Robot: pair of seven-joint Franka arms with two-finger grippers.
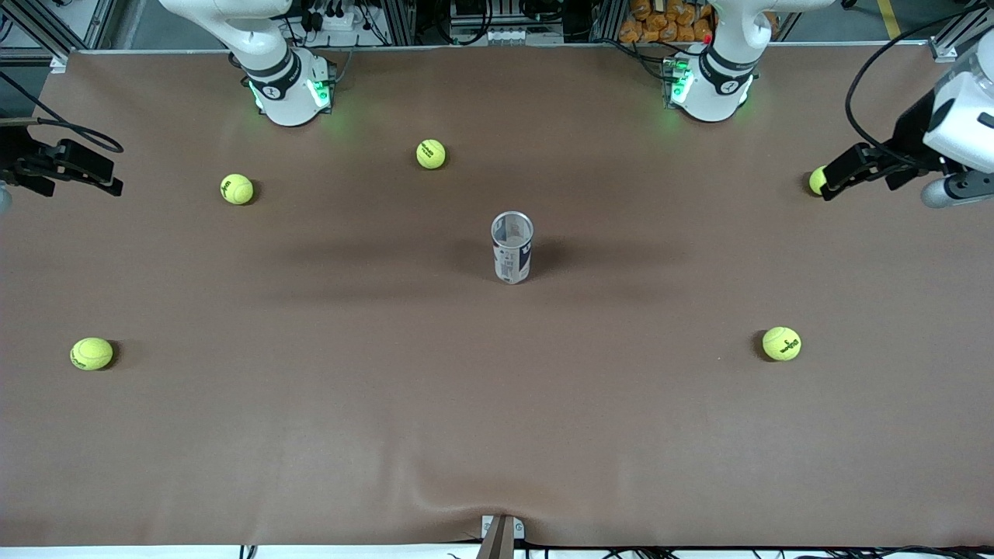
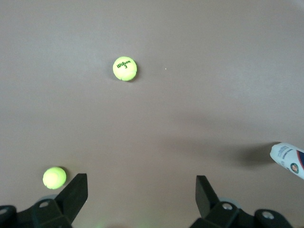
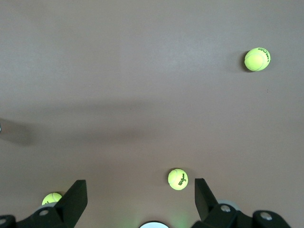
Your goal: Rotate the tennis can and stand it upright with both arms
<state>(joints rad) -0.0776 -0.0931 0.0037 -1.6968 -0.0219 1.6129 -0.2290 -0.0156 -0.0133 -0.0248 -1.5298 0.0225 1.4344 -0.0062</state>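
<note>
Left tool [image 2: 141, 194] released, right tool [image 3: 141, 197] released, slim clear-and-white tennis can [image 1: 512, 248] upright, navy band low, mouth open upward

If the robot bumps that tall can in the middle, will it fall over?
Probably. The tennis can stands upright, tall on a narrow base, so it looks tippy. It seems empty and clear, likely light. Once down, its round body would probably roll.

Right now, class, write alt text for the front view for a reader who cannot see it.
A clear tennis can stands upright at the middle of a brown table, with five yellow-green tennis balls scattered around it. The open left end effector and open right end effector wait over the table's two ends.
</note>
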